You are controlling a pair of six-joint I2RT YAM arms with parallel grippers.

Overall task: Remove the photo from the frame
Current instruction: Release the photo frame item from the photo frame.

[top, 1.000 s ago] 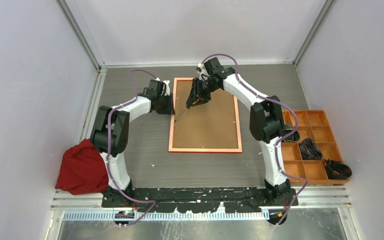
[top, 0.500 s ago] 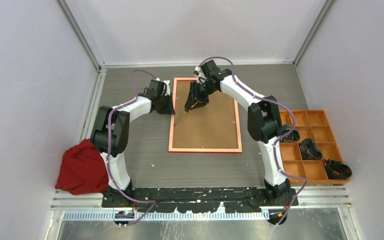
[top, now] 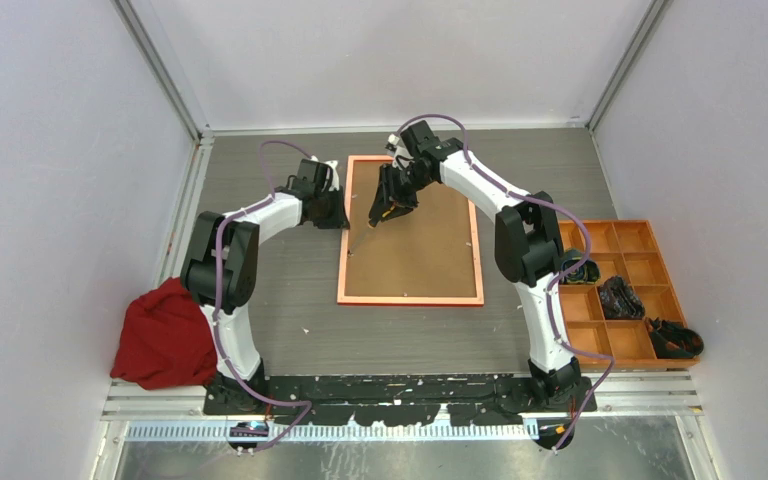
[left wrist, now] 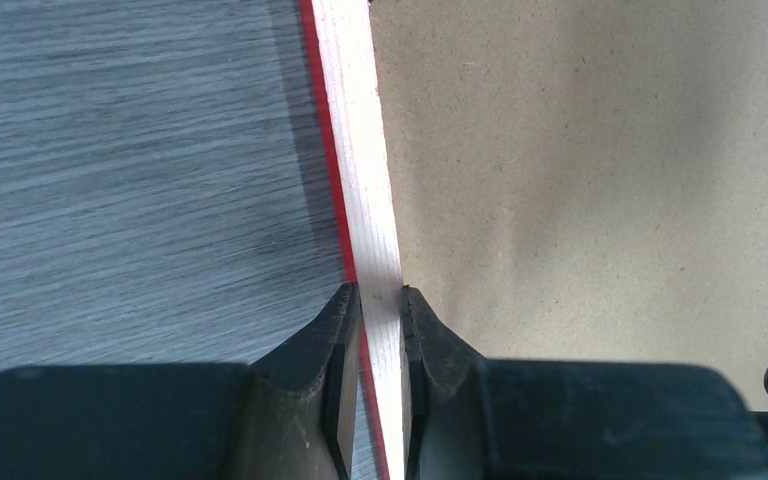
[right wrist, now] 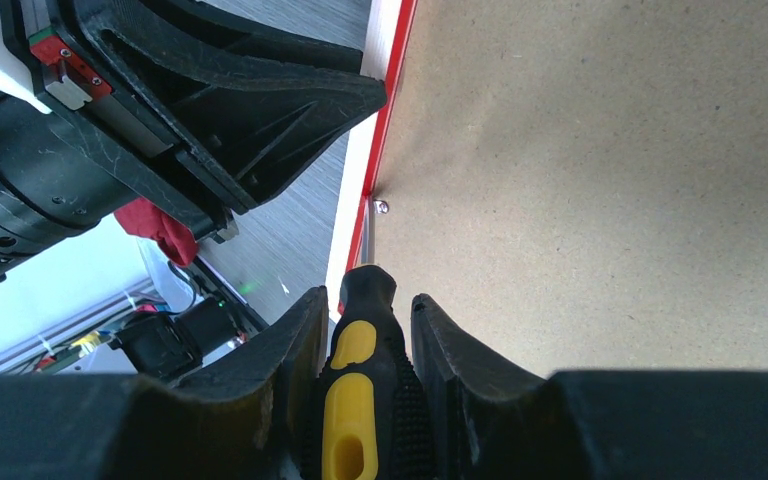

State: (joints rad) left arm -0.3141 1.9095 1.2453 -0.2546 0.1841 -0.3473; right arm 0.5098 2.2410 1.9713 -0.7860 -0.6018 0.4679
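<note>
The frame [top: 410,299] lies flat on the grey table [top: 390,340], back side up, between your two arms. Its brown backing board [top: 415,250] fills the opening, and the photo is hidden beneath that board in every view. Your left gripper [left wrist: 380,305] reaches in from the left with its jaws closed on the far half of the frame's left rail. In the left wrist view, one finger [left wrist: 335,330] sits on the outer, red-edged side of the pale rail and the other on the board side, both touching the wood. Your right gripper [right wrist: 368,300] hangs over the far-left part of the board, tilted toward the left rail, its jaws clamped on the black-and-yellow handle of a screwdriver [right wrist: 358,400]. In the right wrist view the handle's black end stands near the rail's red inner edge. It is also close to a small metal clip [right wrist: 381,207] seated where the board meets the rail; you cannot tell whether the tool touches the clip. The left gripper's black fingers fill the upper left of that same view, just beside the rail. Well apart from the frame, a crumpled red cloth [top: 165,335] lies by the left arm's base. An orange compartment tray [top: 632,240] holding dark items sits beside the right arm.
</note>
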